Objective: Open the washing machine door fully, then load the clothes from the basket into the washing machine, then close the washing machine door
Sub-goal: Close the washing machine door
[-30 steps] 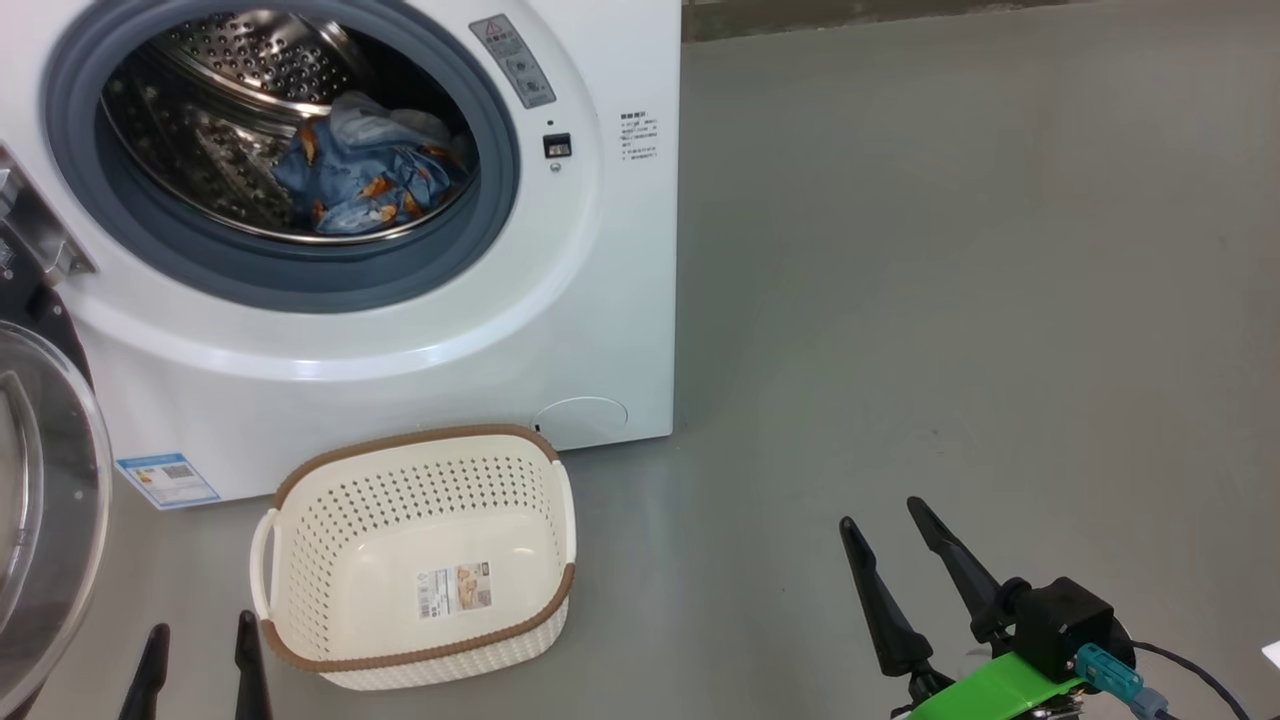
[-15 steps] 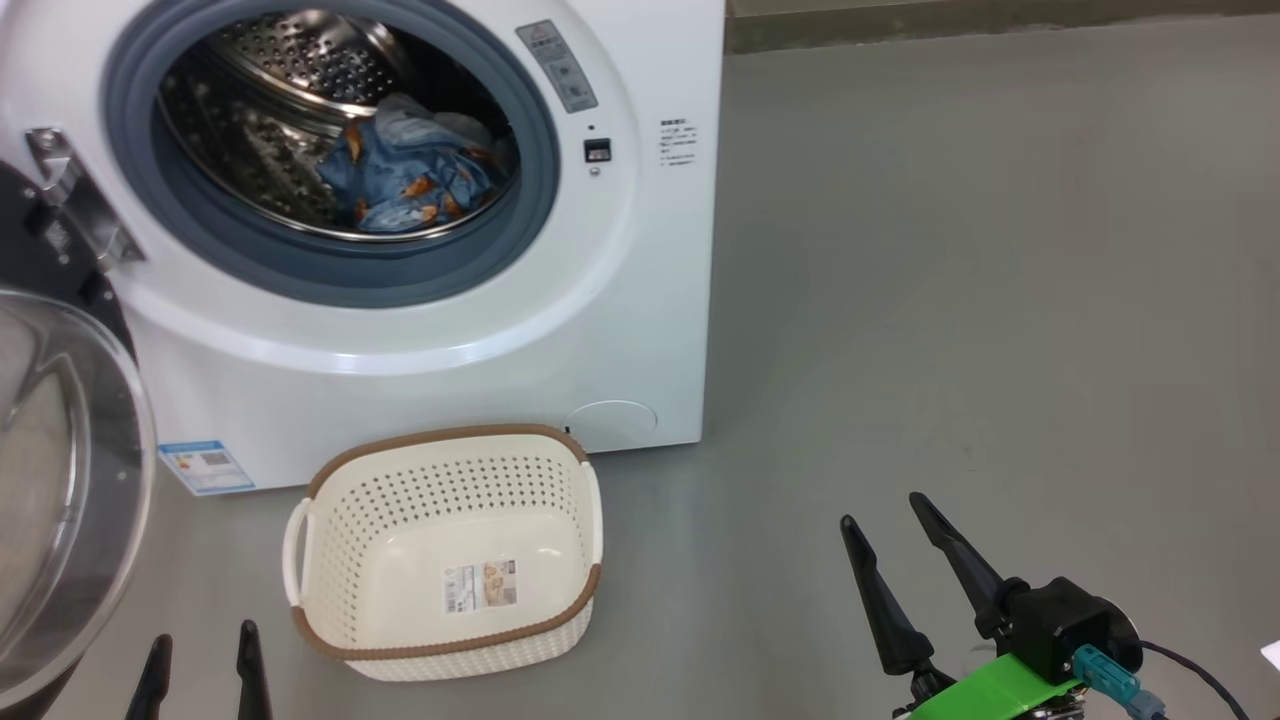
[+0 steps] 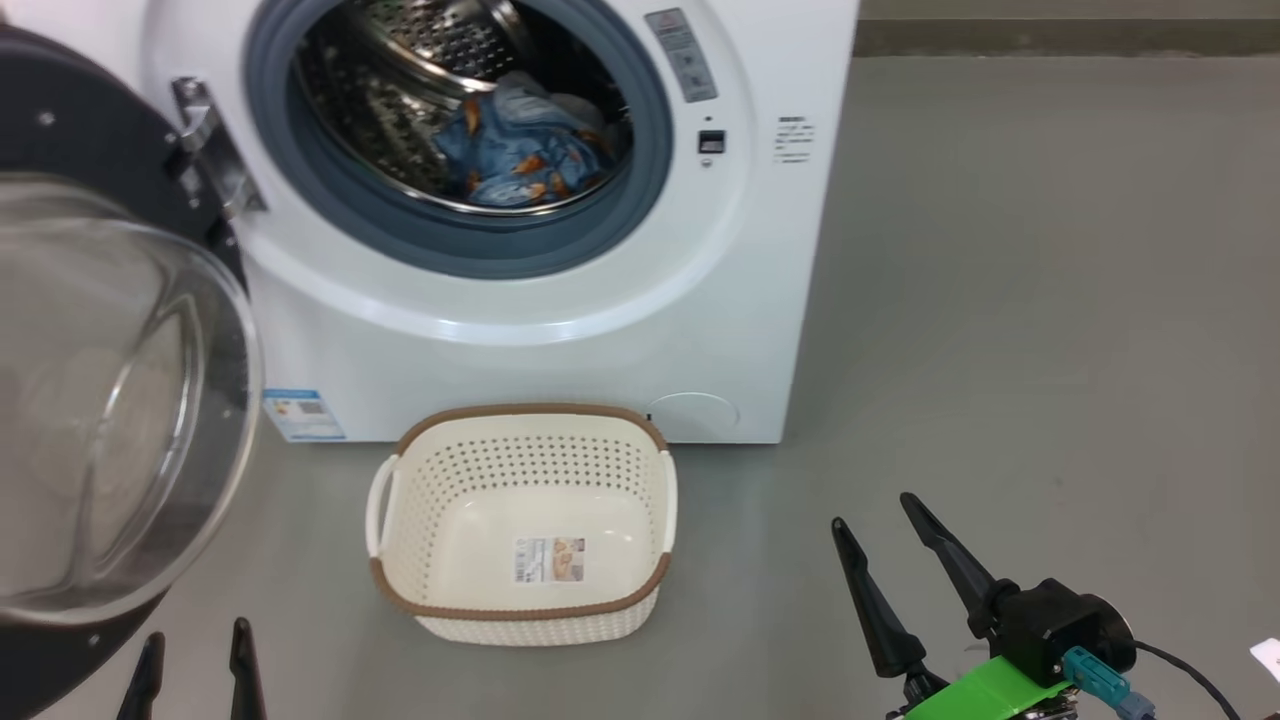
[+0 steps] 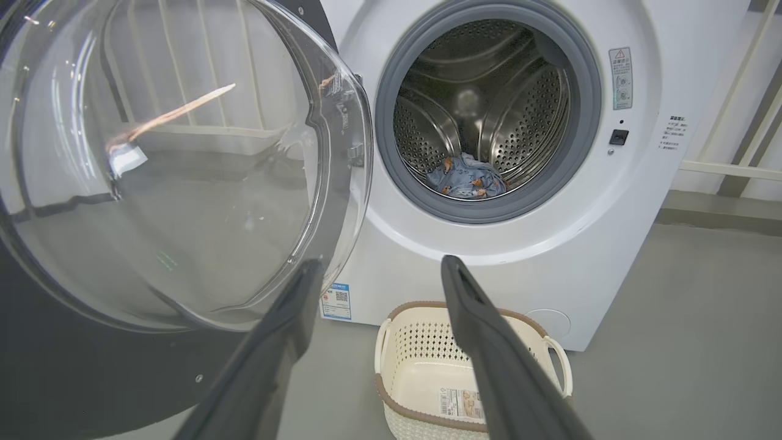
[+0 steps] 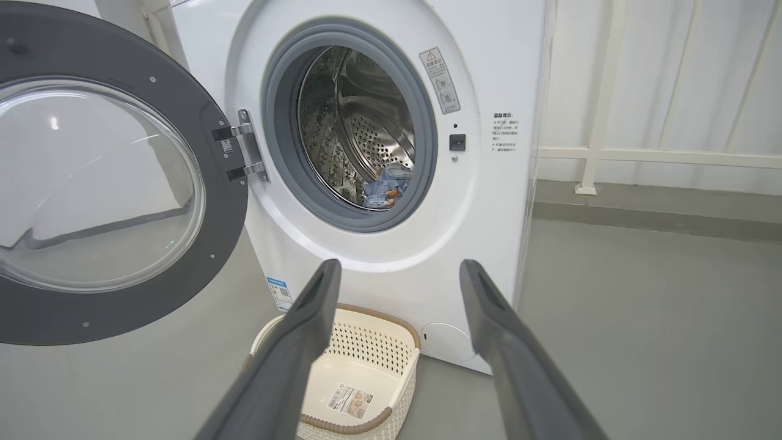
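Observation:
The washing machine (image 3: 560, 340) stands with its door (image 3: 110, 400) swung open to the left, glass bowl facing out. Blue bear-print clothes (image 3: 520, 150) lie inside the steel drum, seen too in the wrist views (image 4: 465, 178) (image 5: 385, 186). The cream basket (image 3: 525, 520) sits on the floor in front of the machine with only a label on its bottom. My left gripper (image 3: 195, 640) is open at the lower left, below the door. At the lower right, well clear of the basket, my right gripper (image 3: 875, 510) is open and holds nothing.
Grey floor (image 3: 1050, 300) stretches to the right of the machine. A white railing (image 5: 660, 156) and a pale wall run behind it. The open door (image 4: 183, 159) hangs close to my left gripper's fingers (image 4: 293, 305). The basket (image 4: 476, 373) (image 5: 354, 366) lies ahead, between the two grippers.
The head camera has turned left, so machine, door and basket have shifted right in its view. Both grippers stay open and keep their places in the picture.

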Controlling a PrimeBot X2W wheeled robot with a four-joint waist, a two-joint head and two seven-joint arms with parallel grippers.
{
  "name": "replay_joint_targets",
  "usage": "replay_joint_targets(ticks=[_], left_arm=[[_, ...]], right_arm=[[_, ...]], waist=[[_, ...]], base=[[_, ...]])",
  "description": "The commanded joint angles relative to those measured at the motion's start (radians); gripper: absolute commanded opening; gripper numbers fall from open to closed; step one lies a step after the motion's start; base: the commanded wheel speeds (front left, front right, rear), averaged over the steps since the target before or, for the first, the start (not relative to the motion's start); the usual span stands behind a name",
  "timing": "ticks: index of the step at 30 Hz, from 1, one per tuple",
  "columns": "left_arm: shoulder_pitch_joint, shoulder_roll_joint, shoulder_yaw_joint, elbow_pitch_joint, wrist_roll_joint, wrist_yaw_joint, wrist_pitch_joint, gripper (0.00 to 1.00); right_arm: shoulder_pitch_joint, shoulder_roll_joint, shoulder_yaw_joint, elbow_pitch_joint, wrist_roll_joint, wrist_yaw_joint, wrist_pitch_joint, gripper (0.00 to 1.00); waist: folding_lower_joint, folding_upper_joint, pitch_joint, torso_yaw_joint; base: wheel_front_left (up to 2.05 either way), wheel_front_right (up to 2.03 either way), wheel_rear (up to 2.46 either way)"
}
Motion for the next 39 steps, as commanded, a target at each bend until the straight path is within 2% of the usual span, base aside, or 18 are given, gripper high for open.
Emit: replay_joint_targets(ticks=[1,27,39], left_arm=[[-0.036,0.006,0.038,-0.029,-0.005,-0.004,-0.004,1.00],[-0.054,0.006,0.035,0.003,-0.040,0.039,-0.004,1.00],[-0.047,0.006,0.022,0.017,-0.056,0.061,-0.004,1.00]], right_arm=[[-0.018,0.001,0.030,-0.030,-0.013,0.002,-0.005,1.00],[-0.055,0.001,0.042,-0.001,-0.019,0.002,-0.005,1.00],[-0.060,0.001,0.050,0.010,-0.022,0.002,-0.005,1.00]], waist=[[0.0000,0.0000,0.010,0.049],[0.0000,0.0000,0.024,0.300],[0.0000,0.0000,0.019,0.371]], base=[[0.00,0.00,0.00],[0.00,0.00,0.00],[0.00,0.00,0.00]])
